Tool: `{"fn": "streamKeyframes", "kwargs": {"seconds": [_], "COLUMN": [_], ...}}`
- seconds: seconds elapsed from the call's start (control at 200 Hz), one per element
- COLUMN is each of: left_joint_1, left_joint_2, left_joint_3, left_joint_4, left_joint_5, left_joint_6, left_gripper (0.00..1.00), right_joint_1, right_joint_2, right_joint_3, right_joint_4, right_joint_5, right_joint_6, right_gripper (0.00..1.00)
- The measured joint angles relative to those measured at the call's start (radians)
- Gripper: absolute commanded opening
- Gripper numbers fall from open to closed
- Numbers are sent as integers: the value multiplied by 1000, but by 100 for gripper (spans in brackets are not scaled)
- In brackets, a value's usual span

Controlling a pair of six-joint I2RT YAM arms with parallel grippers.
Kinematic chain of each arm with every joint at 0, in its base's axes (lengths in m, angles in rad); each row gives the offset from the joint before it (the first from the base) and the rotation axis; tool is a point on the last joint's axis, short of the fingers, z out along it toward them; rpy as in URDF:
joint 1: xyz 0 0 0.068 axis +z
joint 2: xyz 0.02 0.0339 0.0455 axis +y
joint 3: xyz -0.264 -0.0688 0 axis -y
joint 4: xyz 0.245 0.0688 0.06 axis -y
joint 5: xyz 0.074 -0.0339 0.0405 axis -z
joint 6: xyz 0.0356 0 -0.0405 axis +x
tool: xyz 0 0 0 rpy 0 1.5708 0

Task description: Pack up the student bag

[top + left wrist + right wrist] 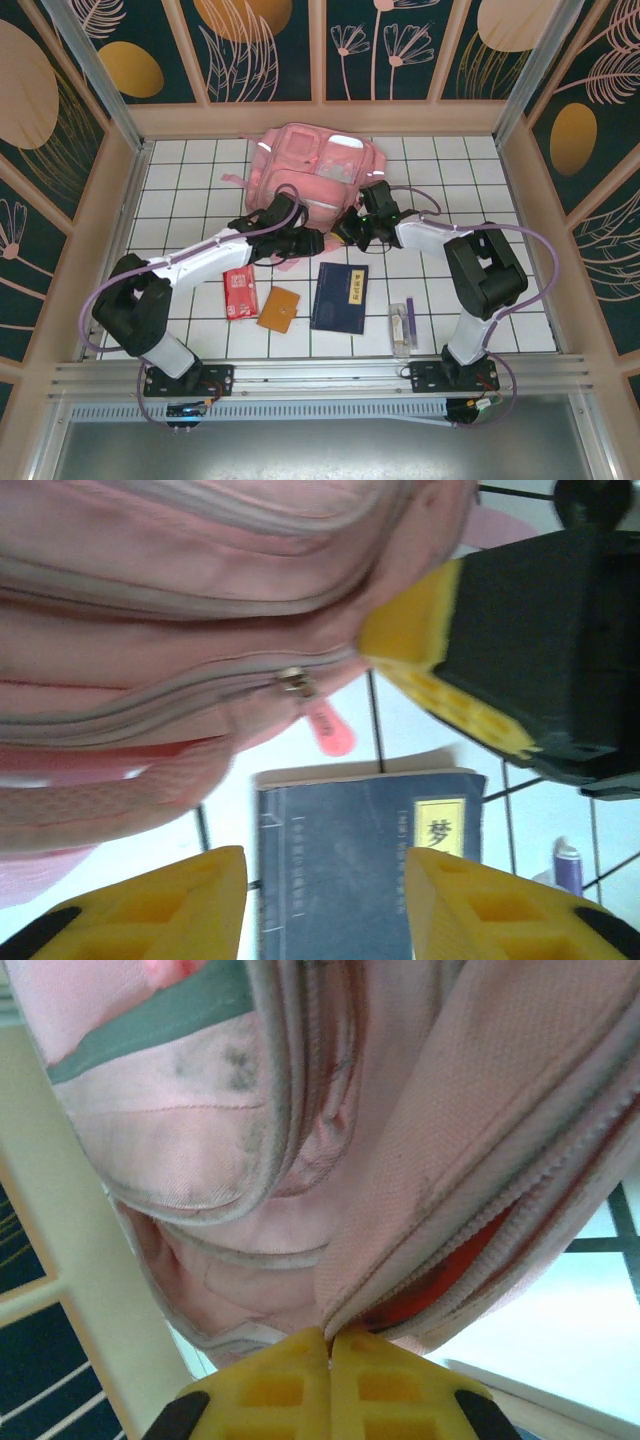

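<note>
Reaching toward the student bag (315,165) from either side, both arms are stretched low over the bench (180,180) with elbows bent. The left pincer (305,243) is held just in front of the bag's near edge. Its fingers (150,910) are set apart with nothing between them, and the dark blue book (370,860) is seen through the gap. The right pincer (350,228) is placed at the bag's near right corner. Its fingers (270,1390) are pressed together, clamped on the fabric lip of the bag beside a parted zip.

The bag is laid at the far middle of the bench. On the bag's near face a closed zip is seen, with a metal zip pull (293,683) and a pink tag (330,730). Something orange-red (450,1270) is glimpsed inside the parted zip; what it is cannot be told.

In front of the bag, toward the arm bases, a red packet (240,292), a tan wallet (278,309), the book and a clear case (402,327) are laid in a row. Bare tiles are left to both sides of the bag, while the wooden wall (320,118) is close behind it.
</note>
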Motion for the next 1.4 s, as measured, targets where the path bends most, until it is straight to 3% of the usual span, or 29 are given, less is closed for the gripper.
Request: {"fn": "streamKeyframes", "kwargs": {"seconds": [0.275,0.46,0.721,0.821,0.911,0.996,1.176,1.401], "left_joint_1": [-76,-81,-85,-92,-90,-91,-90,-72], "left_joint_2": [135,202,268,284,302,311,291,111], "left_joint_3": [79,99,151,161,166,167,146,45], "left_joint_4": [16,-19,-32,-33,-32,-26,-3,15], "left_joint_5": [-92,-151,-232,-264,-293,-299,-299,-299], "left_joint_6": [-183,-290,-384,-403,-404,-381,-316,-248], "left_gripper": [48,49,47,39,15,0,0,0], "right_joint_1": [-14,-27,-30,-30,-30,-30,-32,-47], "right_joint_2": [0,-10,-18,-21,-29,-37,-48,-52], "right_joint_3": [-12,-21,-42,-53,-64,-75,-85,-82], "right_joint_4": [24,24,48,62,65,67,67,35], "right_joint_5": [-35,-55,-61,-59,-60,-58,-55,-42], "right_joint_6": [11,19,27,30,31,31,29,-18], "right_gripper": [6,0,0,0,0,0,0,0]}}
